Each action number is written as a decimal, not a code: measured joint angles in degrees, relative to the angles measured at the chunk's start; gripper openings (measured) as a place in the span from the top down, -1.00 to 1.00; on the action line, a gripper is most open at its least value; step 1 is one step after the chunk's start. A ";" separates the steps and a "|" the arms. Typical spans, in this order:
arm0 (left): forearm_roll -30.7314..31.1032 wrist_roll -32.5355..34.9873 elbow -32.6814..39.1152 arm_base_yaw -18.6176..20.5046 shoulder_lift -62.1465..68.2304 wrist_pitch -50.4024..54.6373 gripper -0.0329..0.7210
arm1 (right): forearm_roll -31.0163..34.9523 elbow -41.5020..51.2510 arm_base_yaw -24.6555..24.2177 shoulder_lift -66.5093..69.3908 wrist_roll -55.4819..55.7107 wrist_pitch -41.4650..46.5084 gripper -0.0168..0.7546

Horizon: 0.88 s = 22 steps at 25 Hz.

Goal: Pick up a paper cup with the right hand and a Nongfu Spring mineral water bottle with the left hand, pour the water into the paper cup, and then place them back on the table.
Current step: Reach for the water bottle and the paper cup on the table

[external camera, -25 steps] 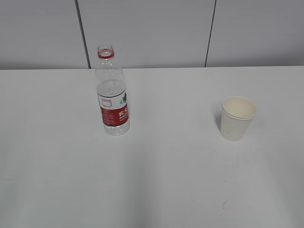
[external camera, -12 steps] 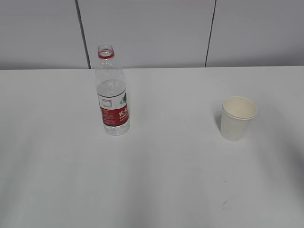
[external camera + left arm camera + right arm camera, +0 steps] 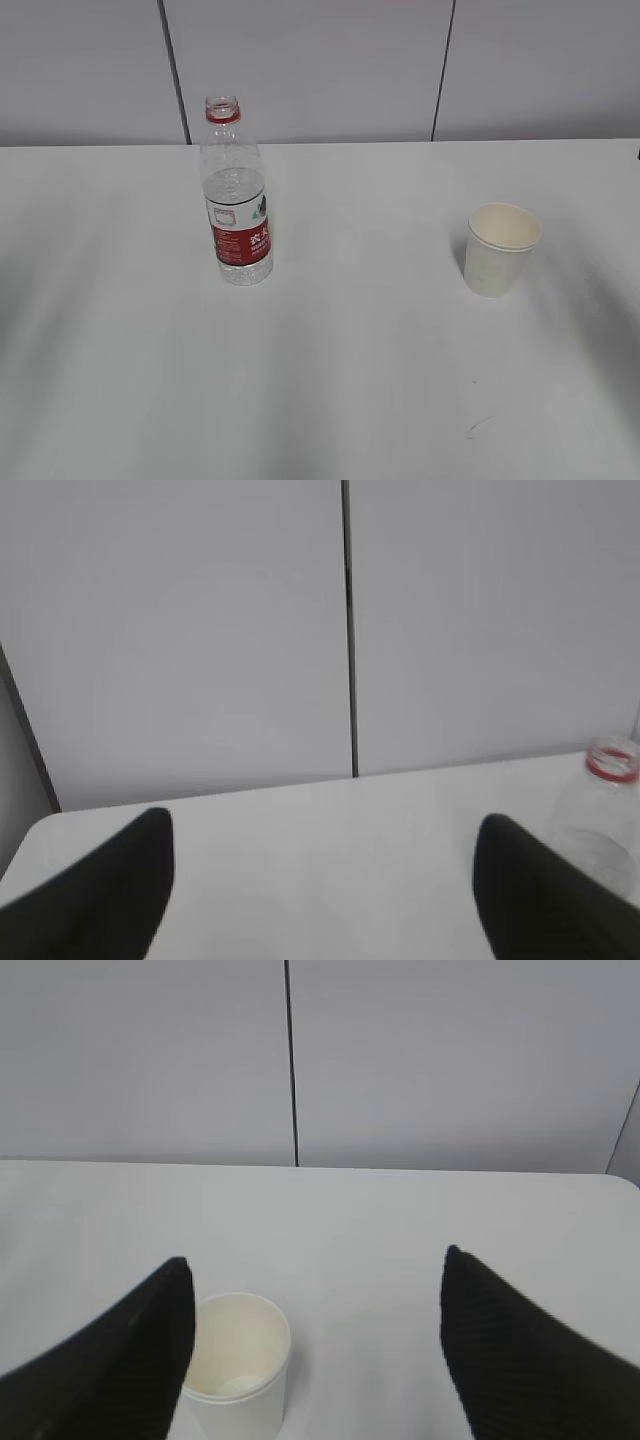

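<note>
The bottle (image 3: 238, 195) stands upright on the white table (image 3: 340, 370), left of middle in the exterior view, with no cap on its red-ringed neck and water (image 3: 236, 186) filling it to a level above the red-and-white label. The paper cup (image 3: 500, 249) stands upright well to the right of the bottle, open end up, and its inside looks dry and pale. Neither arm shows in the exterior view. In the left wrist view the left gripper (image 3: 320, 880) has its two black fingers (image 3: 110, 890) spread wide with nothing between them, hanging over bare table; the top of the bottle (image 3: 605, 815) shows at the right edge, just beyond the right-hand finger and clear of it. In the right wrist view the right gripper (image 3: 315, 1345) is likewise spread wide and empty, and the cup (image 3: 238, 1360) sits between the fingers (image 3: 520, 1350) but close to the left-hand one, low in the picture. Grey wall panels (image 3: 320, 65) with dark seams stand behind the table
</note>
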 joint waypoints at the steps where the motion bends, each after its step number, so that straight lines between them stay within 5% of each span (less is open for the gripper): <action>1: -0.23 0.00 0.86 0.00 2.14 -3.67 -0.58 | 0.00 0.58 0.00 1.08 0.16 -1.57 -0.52; 7: 0.00 -2.76 5.09 0.00 14.83 -20.54 -0.58 | -10.72 1.32 -0.14 7.20 8.39 -8.97 -0.52; 12: 7.14 -10.30 6.19 0.00 23.84 -28.58 -0.58 | -21.83 1.72 -0.14 12.93 16.24 -15.85 -0.52; 22: 20.23 -15.70 7.01 0.00 34.76 -43.32 -0.58 | -23.55 7.90 -0.14 24.74 17.35 -29.86 -0.52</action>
